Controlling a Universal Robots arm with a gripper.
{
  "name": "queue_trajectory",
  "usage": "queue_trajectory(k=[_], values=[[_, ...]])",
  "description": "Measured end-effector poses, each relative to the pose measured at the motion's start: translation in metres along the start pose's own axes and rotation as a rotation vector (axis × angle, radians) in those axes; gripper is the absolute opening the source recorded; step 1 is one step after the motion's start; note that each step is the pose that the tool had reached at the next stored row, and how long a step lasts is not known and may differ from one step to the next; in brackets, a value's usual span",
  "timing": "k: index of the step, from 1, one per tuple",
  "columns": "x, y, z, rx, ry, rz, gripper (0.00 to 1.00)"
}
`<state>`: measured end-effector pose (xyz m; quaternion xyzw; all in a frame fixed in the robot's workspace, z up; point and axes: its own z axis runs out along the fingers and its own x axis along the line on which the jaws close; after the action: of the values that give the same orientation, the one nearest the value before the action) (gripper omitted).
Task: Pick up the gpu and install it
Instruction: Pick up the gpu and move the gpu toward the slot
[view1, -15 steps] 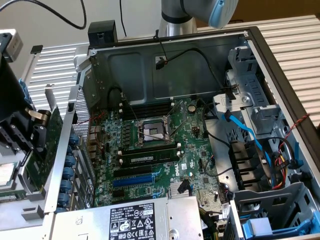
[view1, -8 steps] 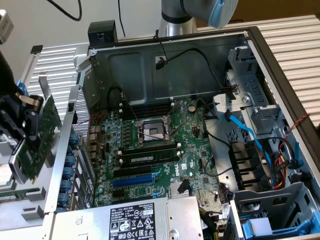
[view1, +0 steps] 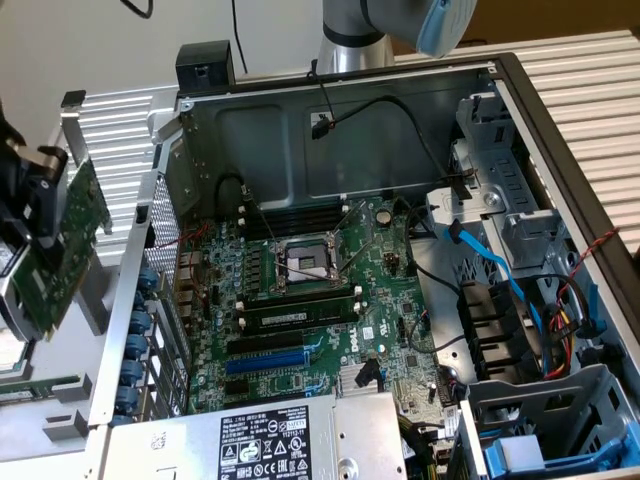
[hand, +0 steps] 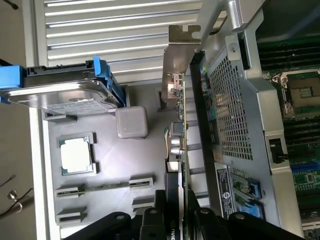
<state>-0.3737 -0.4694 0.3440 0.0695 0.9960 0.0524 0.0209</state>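
My pincer (view1: 30, 190) gripped the gpu (view1: 62, 250) just outside the case (view1: 128, 300) edge: pickup done, install into mobo (view1: 390, 300) not yet.

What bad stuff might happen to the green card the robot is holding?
1. The card hangs in the gripper outside the computer case; its silver bracket might bump the case's wall going in.
2. A loose black wire crosses inside the case and might snag the card.
3. The gripper clamps just one end, so the card might tilt or slip.
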Motion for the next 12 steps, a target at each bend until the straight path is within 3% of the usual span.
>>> queue_trajectory(k=[6, 12], values=[[-0.001, 0.0023, -0.0264, 0.0, -0.0002, 0.0, 0.27], [-0.001, 0.0024, -0.0276, -0.0009, -0.0005, 0.0, 0.27]])
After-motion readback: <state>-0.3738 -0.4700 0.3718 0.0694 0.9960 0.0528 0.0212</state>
